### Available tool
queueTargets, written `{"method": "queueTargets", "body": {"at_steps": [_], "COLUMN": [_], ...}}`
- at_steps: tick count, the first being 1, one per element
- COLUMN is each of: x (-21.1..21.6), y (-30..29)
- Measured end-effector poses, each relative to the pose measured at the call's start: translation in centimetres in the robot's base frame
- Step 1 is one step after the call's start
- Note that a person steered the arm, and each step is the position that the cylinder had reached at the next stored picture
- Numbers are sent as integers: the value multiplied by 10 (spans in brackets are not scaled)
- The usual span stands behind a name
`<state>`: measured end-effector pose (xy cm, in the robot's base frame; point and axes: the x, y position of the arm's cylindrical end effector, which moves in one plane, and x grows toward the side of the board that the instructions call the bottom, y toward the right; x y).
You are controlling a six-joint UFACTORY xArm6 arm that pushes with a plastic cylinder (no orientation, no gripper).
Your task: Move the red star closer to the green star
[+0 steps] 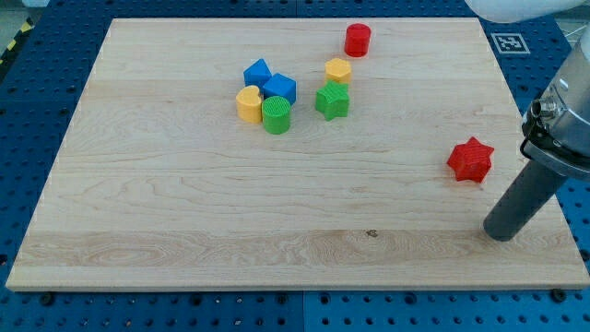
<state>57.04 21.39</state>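
Note:
The red star [471,160] lies on the wooden board at the view's right, alone. The green star [332,100] lies up and to the left, in a cluster near the board's top middle. My tip [499,235] rests on the board below and slightly right of the red star, a short gap away, not touching it. The rod slants up to the view's right edge.
Beside the green star sit a yellow hexagon-like block [338,70], two blue blocks [257,72] [279,88], a yellow heart [248,104] and a green cylinder [276,115]. A red cylinder [358,40] stands near the top edge. The board's right edge [544,212] is close to my tip.

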Motion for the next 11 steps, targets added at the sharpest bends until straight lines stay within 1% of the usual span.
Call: {"method": "queueTargets", "body": {"at_steps": [1,2,3,4,5,6,7,10,11], "x": [-1,-39,-48,-49,-50,-51,-76,-159,-169], "y": [-11,-26,-27,-24,18,18,4,-65,-73]}}
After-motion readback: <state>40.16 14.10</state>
